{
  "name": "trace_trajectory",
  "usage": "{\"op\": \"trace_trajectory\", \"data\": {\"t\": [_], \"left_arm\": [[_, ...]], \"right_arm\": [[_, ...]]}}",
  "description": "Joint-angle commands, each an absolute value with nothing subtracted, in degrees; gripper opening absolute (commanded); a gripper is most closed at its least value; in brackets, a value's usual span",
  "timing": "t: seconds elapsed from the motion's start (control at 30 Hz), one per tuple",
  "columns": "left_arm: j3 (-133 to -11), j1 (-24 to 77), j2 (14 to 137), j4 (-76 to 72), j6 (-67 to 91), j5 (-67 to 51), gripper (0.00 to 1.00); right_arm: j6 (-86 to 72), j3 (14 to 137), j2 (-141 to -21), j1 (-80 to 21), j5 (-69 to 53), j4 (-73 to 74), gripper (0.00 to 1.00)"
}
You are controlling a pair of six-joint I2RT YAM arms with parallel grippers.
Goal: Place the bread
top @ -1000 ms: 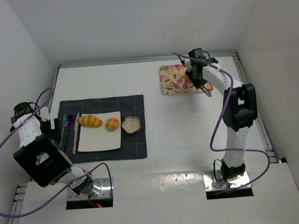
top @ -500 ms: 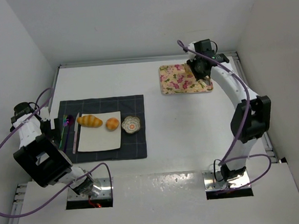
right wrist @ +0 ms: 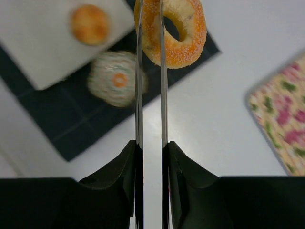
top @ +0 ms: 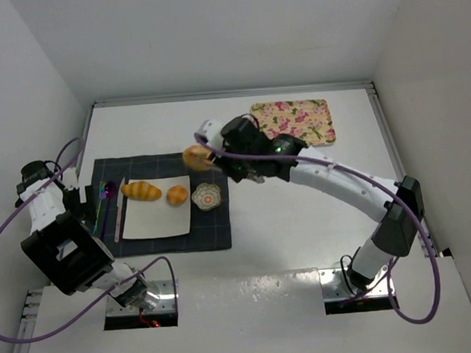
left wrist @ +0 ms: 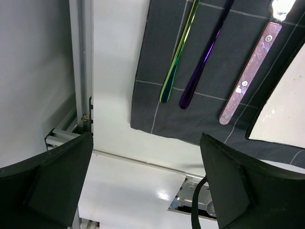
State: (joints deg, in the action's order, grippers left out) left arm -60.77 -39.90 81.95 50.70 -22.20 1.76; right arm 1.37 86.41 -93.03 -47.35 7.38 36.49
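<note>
So the right hand [top: 205, 150] has the ring bagel [top: 194, 157] pinched by its rim. The two thin fingers are nearly closed on one side of it, and the rest of the ring sticks out to the side in the wrist view. It's hanging in the air over the far right corner of the dark mat [top: 175, 239], roughly mid-counter.

The thing that matters is that the white plate [top: 153, 218] lies from the hand toward the left edge of the counter and a bit toward the near edge. The twisted roll [top: 141, 190] and the round bun [top: 177, 195] already fill its far strip, the roll lying long-ways left to right. My guess is the free spot is the near half.

The little floral dish [top: 207, 196] sits just on the near side of the hand, so drifting straight toward the near edge looks risky.

The left hand [left wrist: 145, 176] is wide open and empty, over by the left edge beside the cutlery [left wrist: 200, 47]. The right arm is clearly the one to do this.
</note>
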Motion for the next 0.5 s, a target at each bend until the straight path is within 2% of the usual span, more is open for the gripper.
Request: {"op": "trace_trajectory", "data": {"t": [0.0,0.03,0.2,0.47], "left_arm": [[-63.28,-40.96,80.6,50.98,-21.88,0.97,1.0],[-63.28,-40.96,80.6,50.98,-21.88,0.97,1.0],[-63.81,-40.96,81.12,51.5,-21.88,0.35,1.0],[-63.19,-41.48,81.12,51.5,-21.88,0.35,1.0]], "right_arm": [[-4.65,85.88,-91.58,-53.77,2.56,30.43,0.03],[-4.83,85.0,-92.19,-57.97,1.85,28.06,0.03],[-4.13,88.59,-99.83,-64.24,-1.22,26.19,0.03],[-5.28,91.49,-109.77,-65.13,-7.03,22.41,0.03]]}}
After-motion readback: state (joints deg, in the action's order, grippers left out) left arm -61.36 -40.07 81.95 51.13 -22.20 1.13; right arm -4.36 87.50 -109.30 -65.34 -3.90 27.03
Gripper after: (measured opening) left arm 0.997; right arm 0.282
